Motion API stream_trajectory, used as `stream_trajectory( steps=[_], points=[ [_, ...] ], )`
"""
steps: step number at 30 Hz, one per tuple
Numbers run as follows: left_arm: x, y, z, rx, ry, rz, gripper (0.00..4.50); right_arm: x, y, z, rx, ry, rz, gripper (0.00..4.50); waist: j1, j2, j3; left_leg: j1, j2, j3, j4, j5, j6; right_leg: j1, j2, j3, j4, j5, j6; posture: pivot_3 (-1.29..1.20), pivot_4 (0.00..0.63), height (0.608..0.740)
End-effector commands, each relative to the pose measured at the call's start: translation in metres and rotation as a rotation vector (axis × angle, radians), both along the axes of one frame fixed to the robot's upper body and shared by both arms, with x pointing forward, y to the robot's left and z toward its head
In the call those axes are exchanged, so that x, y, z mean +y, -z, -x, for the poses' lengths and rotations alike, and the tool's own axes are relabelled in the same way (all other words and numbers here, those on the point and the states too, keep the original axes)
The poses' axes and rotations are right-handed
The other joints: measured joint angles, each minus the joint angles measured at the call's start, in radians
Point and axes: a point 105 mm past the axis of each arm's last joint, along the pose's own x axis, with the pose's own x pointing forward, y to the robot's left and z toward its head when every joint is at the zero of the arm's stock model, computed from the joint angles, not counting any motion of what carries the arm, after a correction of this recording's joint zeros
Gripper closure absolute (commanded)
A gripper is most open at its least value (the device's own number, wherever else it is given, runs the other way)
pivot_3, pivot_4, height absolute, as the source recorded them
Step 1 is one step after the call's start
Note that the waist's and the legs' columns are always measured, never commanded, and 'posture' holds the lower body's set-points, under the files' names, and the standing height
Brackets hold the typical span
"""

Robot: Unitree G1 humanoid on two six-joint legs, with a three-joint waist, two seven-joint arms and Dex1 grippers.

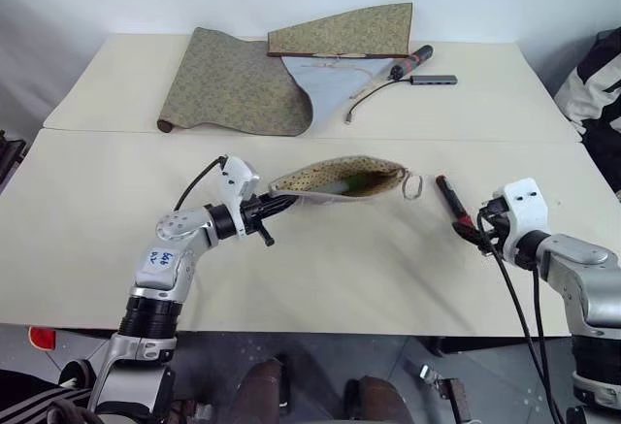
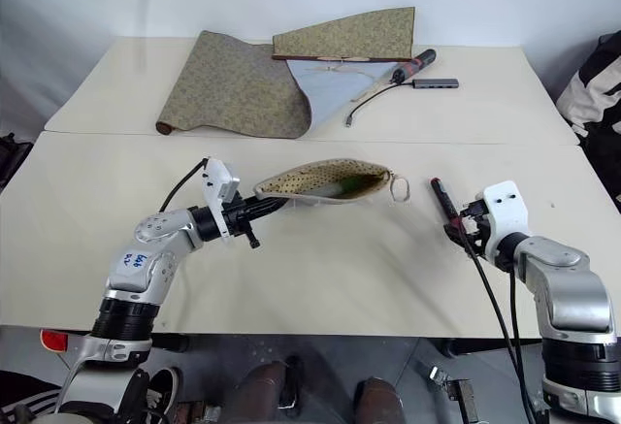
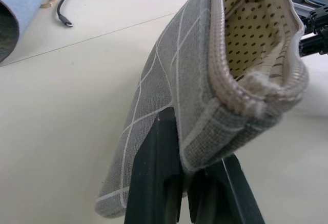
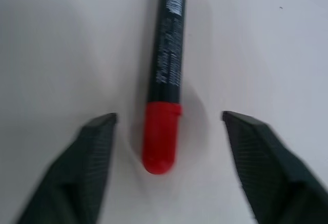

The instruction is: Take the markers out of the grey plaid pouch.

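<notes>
pale table (image 1: 320, 278) under me — my left gripper (image 1: 281, 206) clamps the grey plaid pouch (image 1: 340, 178); right gripper (image 4: 164, 126) spread around the red-capped marker (image 4: 165, 80) beside the pouch — withdraw gently so it won't roll

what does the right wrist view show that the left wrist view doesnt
The right wrist view alone shows the red-capped marker lying on the table between the open fingers of the right gripper, which do not touch it. The left wrist view alone shows the left gripper shut on a corner of the grey plaid pouch, whose dotted lining shows through its open mouth, with a cable and hub behind. Both share the pale table.
</notes>
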Motion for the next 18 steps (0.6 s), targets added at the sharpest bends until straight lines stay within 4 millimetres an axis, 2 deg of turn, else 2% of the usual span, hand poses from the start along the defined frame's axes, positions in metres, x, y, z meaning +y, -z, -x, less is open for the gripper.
stream_trajectory(
  steps=[1, 4, 7, 10, 12, 13, 14, 16, 18],
  points=[
    [-0.002, -0.009, 0.001, -0.039, 0.016, 0.014, 4.50, 0.000, -0.036, -0.004, -0.118, -0.026, 0.058, 0.30, 0.000, 0.000, 0.000, 0.000, 0.000, 0.000, 0.000, 0.000, 0.000, 0.000, 0.000, 0.000, 0.000, 0.000, 0.000, 0.00, 0.150, 0.740],
    [-0.003, -0.008, 0.002, -0.040, 0.020, 0.012, 4.50, 0.028, -0.083, -0.007, -0.255, -0.186, 0.029, 0.30, -0.005, 0.002, 0.001, 0.000, 0.000, 0.000, 0.000, 0.000, 0.000, 0.000, 0.000, 0.001, 0.000, 0.000, 0.000, 0.00, 0.150, 0.740],
    [-0.004, -0.009, 0.001, -0.040, 0.021, 0.011, 4.50, 0.062, -0.114, 0.002, -0.336, -0.369, 0.031, 0.94, -0.008, 0.002, 0.001, 0.001, 0.001, 0.001, -0.001, 0.000, 0.000, -0.001, 0.000, 0.001, 0.000, 0.000, 0.000, 0.00, 0.150, 0.740],
    [-0.006, -0.009, 0.001, -0.043, 0.025, 0.008, 4.50, 0.090, -0.135, 0.009, -0.408, -0.499, 0.049, 1.98, -0.004, 0.002, 0.001, 0.000, 0.001, -0.001, -0.001, 0.000, 0.000, -0.001, 0.000, 0.001, 0.000, 0.000, 0.000, 0.00, 0.150, 0.740],
    [-0.008, -0.009, 0.001, -0.039, 0.028, 0.010, 4.50, 0.118, -0.139, 0.017, -0.413, -0.624, 0.112, 2.73, -0.002, 0.002, 0.001, 0.000, 0.000, 0.000, -0.001, 0.000, 0.000, -0.001, 0.000, 0.000, 0.001, 0.000, 0.000, 0.00, 0.150, 0.740],
    [-0.009, -0.009, 0.001, -0.038, 0.029, 0.011, 4.50, 0.126, -0.137, 0.020, -0.403, -0.665, 0.141, 3.07, -0.001, 0.002, 0.001, 0.000, 0.000, 0.000, -0.001, 0.000, 0.000, -0.001, 0.000, 0.001, 0.001, 0.000, 0.000, 0.00, 0.150, 0.740],
    [-0.010, -0.009, 0.002, -0.038, 0.034, 0.013, 4.50, 0.143, -0.132, 0.028, -0.381, -0.746, 0.120, 3.39, 0.000, 0.002, 0.001, 0.000, 0.000, 0.000, -0.001, 0.000, 0.000, -0.001, 0.000, 0.001, 0.001, 0.000, 0.000, 0.00, 0.150, 0.740],
    [-0.013, -0.010, 0.003, -0.038, 0.041, 0.012, 4.50, 0.168, -0.128, 0.035, -0.380, -0.823, 0.072, 3.39, -0.001, 0.002, 0.001, 0.000, 0.000, -0.001, -0.001, 0.000, 0.000, -0.001, -0.001, 0.001, 0.000, 0.000, 0.000, 0.00, 0.150, 0.740],
    [-0.014, -0.010, 0.004, -0.039, 0.045, 0.010, 4.50, 0.177, -0.121, 0.033, -0.379, -0.843, 0.120, 3.39, -0.002, 0.002, 0.001, 0.000, 0.000, 0.000, -0.001, 0.000, 0.000, -0.001, -0.001, 0.001, 0.000, 0.000, 0.000, 0.00, 0.150, 0.740]
  ],
)
